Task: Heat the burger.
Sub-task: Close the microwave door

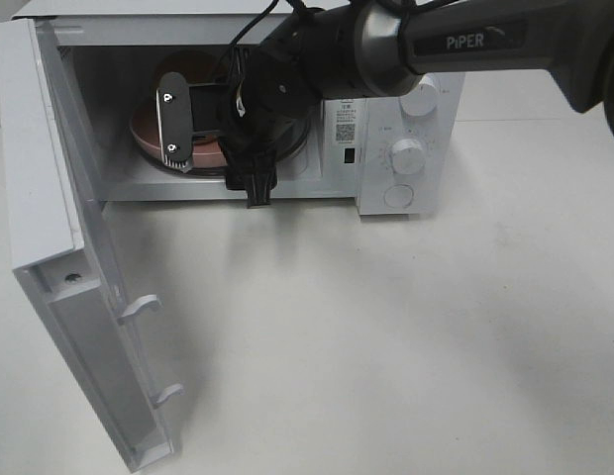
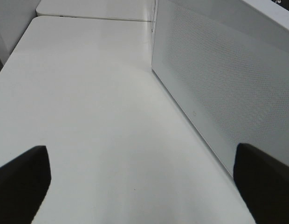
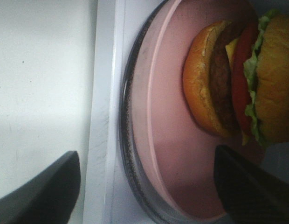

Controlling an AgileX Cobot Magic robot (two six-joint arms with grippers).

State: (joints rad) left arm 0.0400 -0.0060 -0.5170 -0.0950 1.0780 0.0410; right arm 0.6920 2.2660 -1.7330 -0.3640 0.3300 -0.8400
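- The burger is seated on the pink plate inside the microwave.
- The right gripper is spread wide at the microwave's opening, with nothing held.
- The door is yet to be shut and heating started.

Right arm: I note a glossy dark grey shell with white "PiPER" lettering. Black cables loop at the wrist. One finger has a dark grey plate and two screws.

You see your left gripper held wide, dark fingers over the flat white tabletop, beside the white dot-patterned microwave door.
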